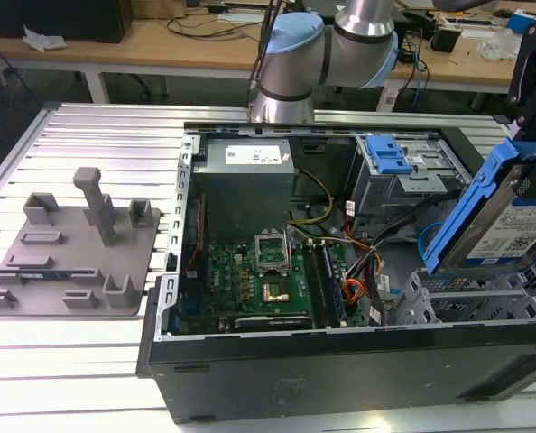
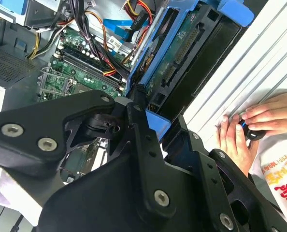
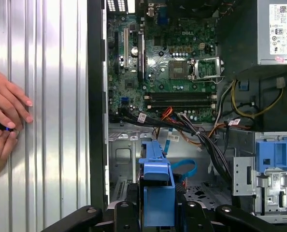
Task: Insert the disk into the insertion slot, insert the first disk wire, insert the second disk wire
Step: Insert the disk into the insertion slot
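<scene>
Just above the insertion slot (image 1: 466, 302): the disk (image 1: 525, 225) hangs steeply tilted. Its lower end is nearest the slot's open top and none of it is inside.
Arm's gripper (image 3: 158, 215): the jaws are clenched on the disk's blue carrier, with a black finger on either side of it in both wrist views.
Writing on the disk: a white sticker covers the grey face. Its print is too small to make out.
Loose second disk wire (image 3: 184, 169): this light-blue flat cable curls in a loop near the insertion slot and is apart from the disk.
Neighbouring grey bay (image 1: 394, 158): it stands just beside the insertion slot, carrying a blue latch and a small white sticker.
Green motherboard (image 3: 167, 63): it lies farther from the slot, toward the exterior view's left, and bears small white printed markings.
Grey power supply (image 1: 245, 180): it sits beyond the motherboard from the slot, with a white printed sticker on its side.
Person's hands (image 3: 6, 111): they rest on the ribbed table (image 1: 97, 135) outside the case wall and close around a small dark object.
Grey fixture plate (image 1: 69, 253): it lies well apart from the slot, at the exterior view's left.
</scene>
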Available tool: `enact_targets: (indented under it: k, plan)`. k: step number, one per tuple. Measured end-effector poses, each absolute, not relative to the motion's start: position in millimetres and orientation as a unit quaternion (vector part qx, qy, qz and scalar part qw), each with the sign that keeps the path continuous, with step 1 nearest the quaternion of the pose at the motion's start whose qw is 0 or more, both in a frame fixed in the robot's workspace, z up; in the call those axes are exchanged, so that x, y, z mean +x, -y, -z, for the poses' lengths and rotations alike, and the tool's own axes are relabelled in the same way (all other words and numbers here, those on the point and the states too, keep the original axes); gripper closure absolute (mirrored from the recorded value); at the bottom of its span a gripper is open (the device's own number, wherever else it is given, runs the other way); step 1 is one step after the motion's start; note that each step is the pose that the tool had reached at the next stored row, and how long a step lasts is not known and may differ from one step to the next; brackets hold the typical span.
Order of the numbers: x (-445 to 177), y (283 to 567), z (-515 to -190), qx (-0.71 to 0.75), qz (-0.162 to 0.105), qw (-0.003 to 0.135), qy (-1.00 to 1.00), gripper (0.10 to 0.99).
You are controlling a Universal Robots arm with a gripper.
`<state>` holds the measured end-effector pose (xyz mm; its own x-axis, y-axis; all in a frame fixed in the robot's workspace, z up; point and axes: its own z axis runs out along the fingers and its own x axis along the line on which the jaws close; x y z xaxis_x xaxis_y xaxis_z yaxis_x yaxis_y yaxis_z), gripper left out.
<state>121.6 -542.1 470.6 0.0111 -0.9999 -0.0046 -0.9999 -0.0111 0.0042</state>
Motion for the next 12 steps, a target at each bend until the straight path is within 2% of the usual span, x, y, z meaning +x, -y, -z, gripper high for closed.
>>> enact_targets:
  k: [12]
  plan:
    - [122.0, 543.6, -467.1, -0.712, -0.004, 0.000, -0.702, 0.718]
